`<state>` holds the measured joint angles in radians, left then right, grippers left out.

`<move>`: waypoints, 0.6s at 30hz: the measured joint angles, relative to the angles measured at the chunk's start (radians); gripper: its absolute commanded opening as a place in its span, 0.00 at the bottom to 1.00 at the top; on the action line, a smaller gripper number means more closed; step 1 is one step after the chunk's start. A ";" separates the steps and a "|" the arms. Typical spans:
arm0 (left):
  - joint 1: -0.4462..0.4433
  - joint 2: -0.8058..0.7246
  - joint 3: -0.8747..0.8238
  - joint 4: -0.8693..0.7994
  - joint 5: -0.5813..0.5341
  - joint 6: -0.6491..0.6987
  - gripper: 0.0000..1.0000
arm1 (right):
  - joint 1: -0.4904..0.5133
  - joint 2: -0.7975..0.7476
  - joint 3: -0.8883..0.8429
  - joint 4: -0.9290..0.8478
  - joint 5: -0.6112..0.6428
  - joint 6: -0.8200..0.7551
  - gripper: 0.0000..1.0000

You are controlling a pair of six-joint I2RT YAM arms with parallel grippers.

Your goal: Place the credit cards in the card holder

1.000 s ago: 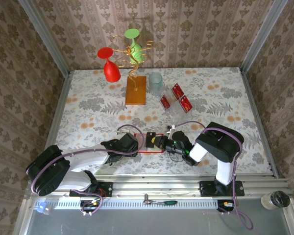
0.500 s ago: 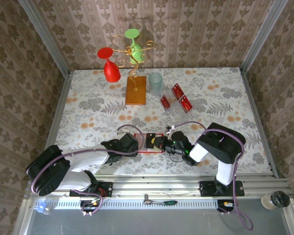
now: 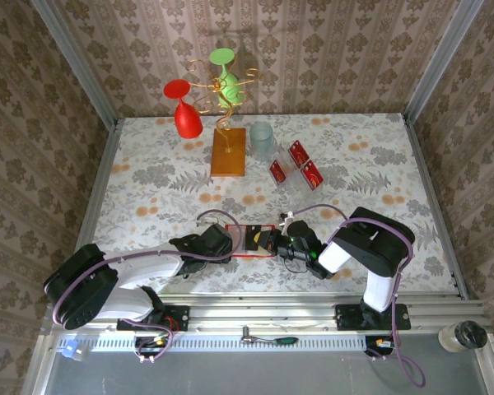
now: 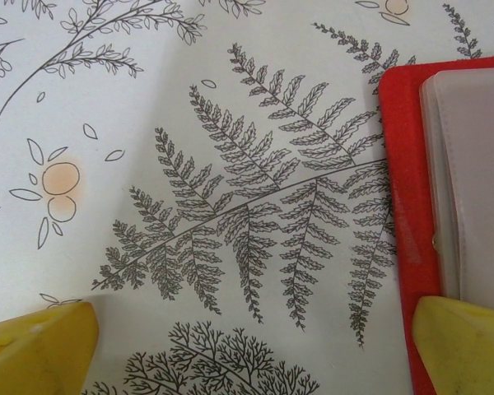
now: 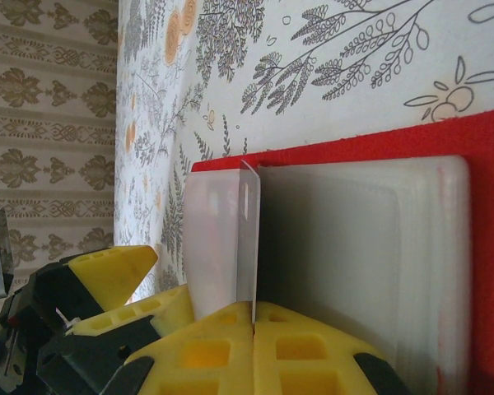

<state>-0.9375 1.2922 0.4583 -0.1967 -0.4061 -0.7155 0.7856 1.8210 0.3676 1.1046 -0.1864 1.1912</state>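
from above, the right gripper [image 3: 267, 241] is edging slightly left over the card holder [image 3: 244, 239] at the table's [image 3: 148, 189] front, credit cards [image 3: 297, 167] still waiting on their stand [image 3: 290, 184]; at the left wrist, the left fingers [image 4: 41, 350] are gaping by its red edge [image 4: 399, 164]; at the right wrist, the right fingers [image 5: 296, 346] are pinching its clear leaf [image 5: 222, 230], likely opening a pocket.

The worktop [image 3: 148, 189] is showing grey ferns and orange fruit on white. The holder [image 3: 251, 239] is showing red round a pale inside. Behind it, the cards [image 3: 298, 153] are showing red. The left claw [image 4: 251, 341] and right claw [image 5: 253, 329] are showing yellow fingers.
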 measured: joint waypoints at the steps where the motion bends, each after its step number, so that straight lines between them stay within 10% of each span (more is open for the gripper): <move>1: 0.000 0.000 0.000 0.000 0.000 0.000 1.00 | 0.001 -0.002 0.000 -0.005 0.000 0.002 0.00; 18: 0.000 0.002 0.000 0.004 -0.003 -0.004 1.00 | 0.005 -0.023 -0.003 -0.043 0.000 0.016 0.00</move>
<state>-0.9375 1.2942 0.4583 -0.1928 -0.4088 -0.7193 0.7902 1.7977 0.3649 1.0618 -0.1867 1.2068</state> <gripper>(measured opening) 0.999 0.063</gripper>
